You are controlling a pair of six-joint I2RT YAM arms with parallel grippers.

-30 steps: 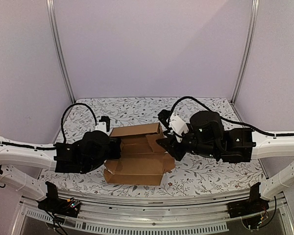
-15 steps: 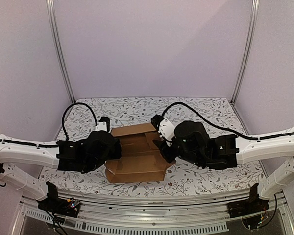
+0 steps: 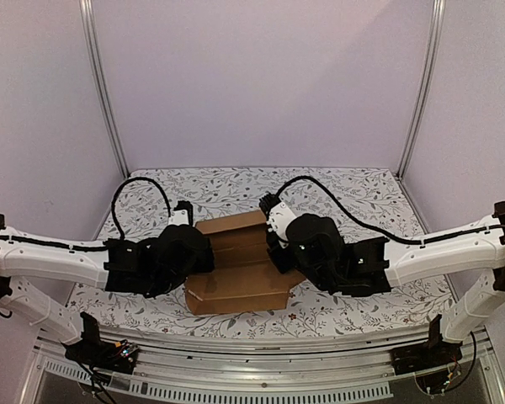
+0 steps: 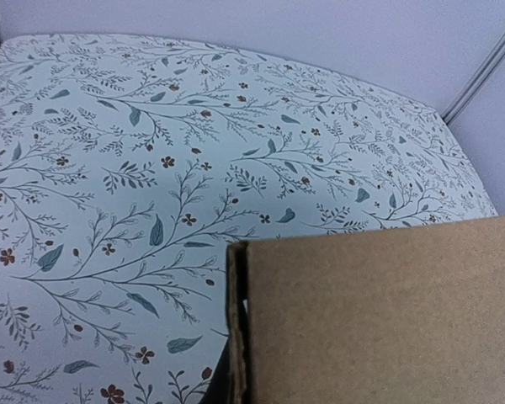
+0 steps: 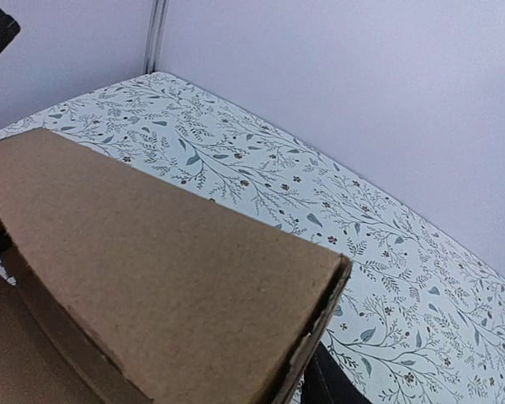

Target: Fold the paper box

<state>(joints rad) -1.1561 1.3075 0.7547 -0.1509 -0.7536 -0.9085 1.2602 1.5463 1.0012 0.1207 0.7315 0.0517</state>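
The paper box (image 3: 236,282) is plain brown cardboard and lies in the middle of the floral table, partly folded, with a raised back panel (image 3: 231,225). My left gripper (image 3: 200,257) presses against its left side and my right gripper (image 3: 278,252) against its right side. Both wrists hide their fingertips from above. In the left wrist view a cardboard panel (image 4: 379,311) with a doubled edge covers the jaws. In the right wrist view a slanted cardboard panel (image 5: 151,269) covers them too, and only a dark finger (image 5: 337,383) shows below its corner.
The floral tablecloth (image 3: 353,189) stretches behind and to both sides of the box. Purple walls and two metal corner posts (image 3: 101,93) enclose the table. Black cables (image 3: 139,185) loop over each arm.
The right arm has moved left, while the left gripper has hardly moved. The box's near side looks much the same as before, and the box is about as wide.
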